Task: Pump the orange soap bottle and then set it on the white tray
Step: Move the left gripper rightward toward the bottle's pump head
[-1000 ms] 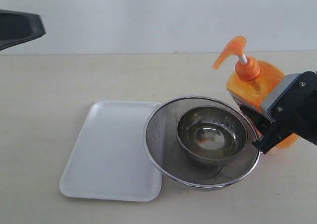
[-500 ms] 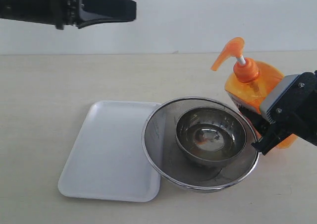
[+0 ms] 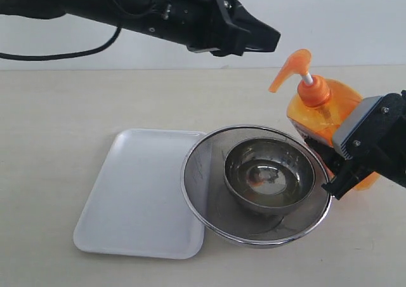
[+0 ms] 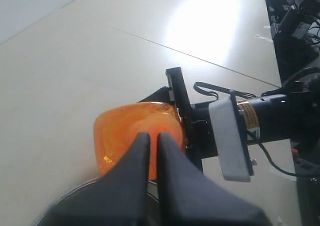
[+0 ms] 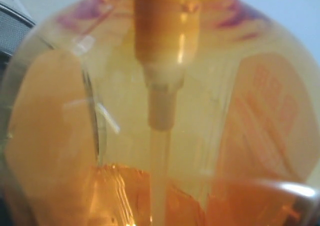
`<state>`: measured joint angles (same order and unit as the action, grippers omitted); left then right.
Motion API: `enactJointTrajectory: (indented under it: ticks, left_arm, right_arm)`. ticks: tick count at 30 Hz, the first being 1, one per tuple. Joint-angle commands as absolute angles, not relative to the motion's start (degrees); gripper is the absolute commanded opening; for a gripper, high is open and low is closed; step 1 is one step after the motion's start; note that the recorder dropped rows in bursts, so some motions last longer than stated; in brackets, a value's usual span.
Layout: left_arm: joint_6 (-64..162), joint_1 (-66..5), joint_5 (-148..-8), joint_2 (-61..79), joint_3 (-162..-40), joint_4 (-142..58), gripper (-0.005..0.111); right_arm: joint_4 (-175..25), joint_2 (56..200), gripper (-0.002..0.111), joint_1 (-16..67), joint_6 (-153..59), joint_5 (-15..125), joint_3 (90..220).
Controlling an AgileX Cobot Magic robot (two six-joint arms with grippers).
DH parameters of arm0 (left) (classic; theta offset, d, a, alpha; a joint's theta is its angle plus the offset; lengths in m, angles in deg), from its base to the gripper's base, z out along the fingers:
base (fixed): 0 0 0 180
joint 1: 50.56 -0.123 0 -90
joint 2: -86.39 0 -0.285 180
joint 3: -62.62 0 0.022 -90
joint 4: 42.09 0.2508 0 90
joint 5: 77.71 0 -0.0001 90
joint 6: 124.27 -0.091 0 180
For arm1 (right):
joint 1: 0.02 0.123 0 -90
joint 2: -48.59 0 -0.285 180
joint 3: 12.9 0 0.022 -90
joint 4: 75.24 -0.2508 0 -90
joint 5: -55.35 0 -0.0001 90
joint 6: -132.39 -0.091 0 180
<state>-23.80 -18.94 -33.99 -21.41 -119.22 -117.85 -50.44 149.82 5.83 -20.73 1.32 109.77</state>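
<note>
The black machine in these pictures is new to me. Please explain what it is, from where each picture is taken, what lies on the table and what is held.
It is a robot with two arms, each ending in a gripper. The wide picture comes from a camera off the arms; the other two come from cameras on the wrists. On the table lie a white tray and a steel strainer with a bowl inside. The right gripper is shut on the orange soap bottle, which fills its wrist picture. The left gripper, shut, hangs close to the pump head.
</note>
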Motion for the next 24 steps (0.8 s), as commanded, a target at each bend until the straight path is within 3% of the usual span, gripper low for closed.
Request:
enactJointTrajectory:
  ticks: [1,24]
  left_arm:
    - [-24.2,-17.3,-35.0,-24.4,-122.2,-117.7,0.005]
    - [-20.6,-14.5,-33.3,-31.4,-124.9,-114.2,0.005]
  right_arm:
    - [-50.2,148.8,0.001,5.8,-19.7,-2.6,109.9]
    - [-49.8,148.8,0.001,5.8,-19.7,-3.3,109.9]
